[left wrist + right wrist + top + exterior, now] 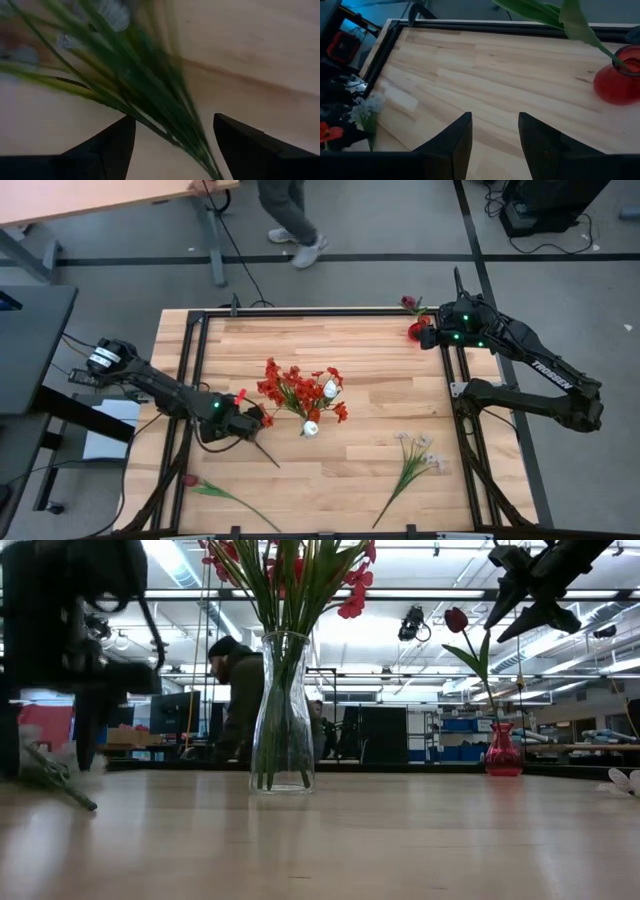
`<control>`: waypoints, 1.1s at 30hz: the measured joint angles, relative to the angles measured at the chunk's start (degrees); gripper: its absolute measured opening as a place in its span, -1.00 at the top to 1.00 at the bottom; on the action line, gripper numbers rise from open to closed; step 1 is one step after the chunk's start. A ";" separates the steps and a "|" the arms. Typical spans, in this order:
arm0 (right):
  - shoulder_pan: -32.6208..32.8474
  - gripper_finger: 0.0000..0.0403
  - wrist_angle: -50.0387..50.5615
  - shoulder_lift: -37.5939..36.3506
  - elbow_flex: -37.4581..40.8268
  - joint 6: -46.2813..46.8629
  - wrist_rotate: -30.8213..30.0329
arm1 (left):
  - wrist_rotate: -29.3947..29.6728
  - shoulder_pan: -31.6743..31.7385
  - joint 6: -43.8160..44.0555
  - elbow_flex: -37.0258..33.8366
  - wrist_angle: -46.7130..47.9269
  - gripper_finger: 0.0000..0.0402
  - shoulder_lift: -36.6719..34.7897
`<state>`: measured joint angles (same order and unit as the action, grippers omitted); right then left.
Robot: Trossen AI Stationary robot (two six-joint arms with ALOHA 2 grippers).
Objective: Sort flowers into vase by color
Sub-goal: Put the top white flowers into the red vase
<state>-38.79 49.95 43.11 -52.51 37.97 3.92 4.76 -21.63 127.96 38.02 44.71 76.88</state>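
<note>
A clear glass vase (311,427) (282,715) stands mid-table, holding red blossoms (285,388) and white buds (329,389). A small red vase (418,331) (503,752) (619,82) at the far right corner holds a dark maroon tulip (456,619). My left gripper (254,420) (175,120) is open and low over the table. Its fingers stand on either side of the green stems (150,100) of a pale-blossomed spray lying flat. My right gripper (434,320) (495,117) (537,610) is open and hovers above the red vase, beside the tulip's leaf (580,25).
Another pale spray (415,460) lies near the table's right near side. A maroon tulip (192,481) with its stem lies at the near left corner. A black frame (195,340) borders the table. People stand in the room beyond the far edge (240,690).
</note>
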 joint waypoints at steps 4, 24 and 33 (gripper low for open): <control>0.00 0.17 0.55 0.00 0.00 -0.22 0.15 | -1.66 1.38 -0.03 -5.47 -8.82 -0.35 -0.38; 0.09 0.35 -6.37 1.41 0.00 -6.21 0.03 | 9.54 3.84 -12.74 -0.55 5.57 0.88 -5.21; 0.45 0.36 -21.31 8.64 0.00 -6.02 9.48 | 17.67 21.29 -47.71 -0.55 -6.23 0.93 -17.91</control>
<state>-38.33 28.65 51.75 -52.51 31.94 13.41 22.42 -0.35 80.25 37.47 38.48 58.96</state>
